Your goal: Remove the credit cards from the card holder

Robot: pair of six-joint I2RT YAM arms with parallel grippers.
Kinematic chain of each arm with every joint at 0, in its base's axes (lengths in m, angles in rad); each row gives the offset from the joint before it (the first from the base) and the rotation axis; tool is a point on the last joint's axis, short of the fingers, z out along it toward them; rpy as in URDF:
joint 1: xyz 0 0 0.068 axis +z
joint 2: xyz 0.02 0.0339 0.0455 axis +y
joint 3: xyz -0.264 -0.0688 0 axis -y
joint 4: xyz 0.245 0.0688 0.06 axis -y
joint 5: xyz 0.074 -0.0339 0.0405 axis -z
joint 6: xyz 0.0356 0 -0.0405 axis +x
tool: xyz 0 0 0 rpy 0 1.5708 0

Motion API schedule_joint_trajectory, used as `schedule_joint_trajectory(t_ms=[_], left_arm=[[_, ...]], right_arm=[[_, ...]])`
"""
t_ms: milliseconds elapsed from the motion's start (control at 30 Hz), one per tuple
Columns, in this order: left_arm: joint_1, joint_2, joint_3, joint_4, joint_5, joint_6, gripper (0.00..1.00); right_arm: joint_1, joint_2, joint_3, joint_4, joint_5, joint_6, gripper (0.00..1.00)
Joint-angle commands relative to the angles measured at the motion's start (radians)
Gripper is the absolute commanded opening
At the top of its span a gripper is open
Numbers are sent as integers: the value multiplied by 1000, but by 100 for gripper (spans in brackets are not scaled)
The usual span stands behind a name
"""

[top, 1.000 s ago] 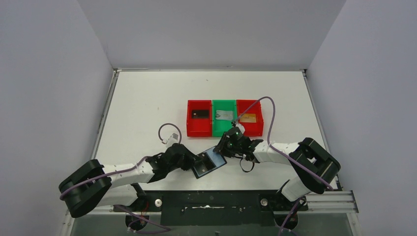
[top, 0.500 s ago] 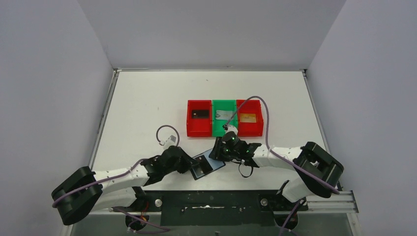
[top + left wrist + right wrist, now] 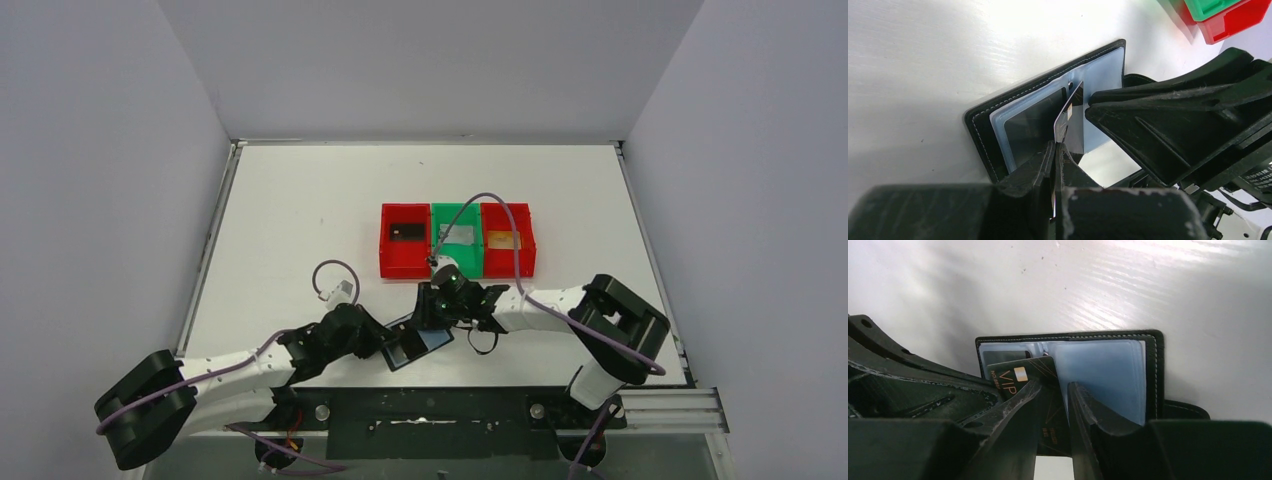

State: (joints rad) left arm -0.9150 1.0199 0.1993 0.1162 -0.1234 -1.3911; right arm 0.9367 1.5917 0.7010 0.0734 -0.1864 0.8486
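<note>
Left end effector [image 3: 1055,146] pinched shut on edge of black card [image 3: 1068,116], upright, half out of card holder [image 3: 1018,120]. Card holder open, flat at middle of bench [image 3: 300,220] near edge, shifted slightly left since a second ago. Right end effector [image 3: 1054,390] narrowly apart over card face, also moved left.

Top external: fixed high behind the arm bases, facing down and forward, distant, whole desk [image 3: 300,200] in frame. Left wrist: very close, low along left fingers [image 3: 1028,172]; right wrist: equally close, along right fingers [image 3: 1015,410], facing the opposite way. Shared by all three: card holder [image 3: 410,348] and desk patch around it; by both wrist views also one credit card [image 3: 1068,117].
</note>
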Motion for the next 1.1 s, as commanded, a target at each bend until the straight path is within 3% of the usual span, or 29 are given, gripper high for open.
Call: schedule_joint_trajectory(t_ms=[0, 300, 433, 667, 767, 867, 1067], left_arm=[[-2, -11, -1, 44, -19, 17, 0], [1, 19, -8, 116, -16, -3, 1], [0, 35, -12, 162, -4, -6, 9], [0, 82, -5, 185, 13, -12, 15], [0, 93, 4, 179, 14, -10, 11], [0, 87, 11, 174, 9, -4, 0], [1, -6, 13, 164, -8, 39, 0]], right_arm=[[-2, 34, 47, -9, -35, -13, 28], [-31, 73, 19, 63, -150, 0, 26], [-47, 80, 2, 77, -162, 15, 26], [-64, 74, -23, 95, -169, 32, 25], [-66, 73, -24, 95, -170, 33, 25], [-67, 61, -29, 101, -163, 31, 25], [-72, -54, -39, 113, -91, 30, 34]])
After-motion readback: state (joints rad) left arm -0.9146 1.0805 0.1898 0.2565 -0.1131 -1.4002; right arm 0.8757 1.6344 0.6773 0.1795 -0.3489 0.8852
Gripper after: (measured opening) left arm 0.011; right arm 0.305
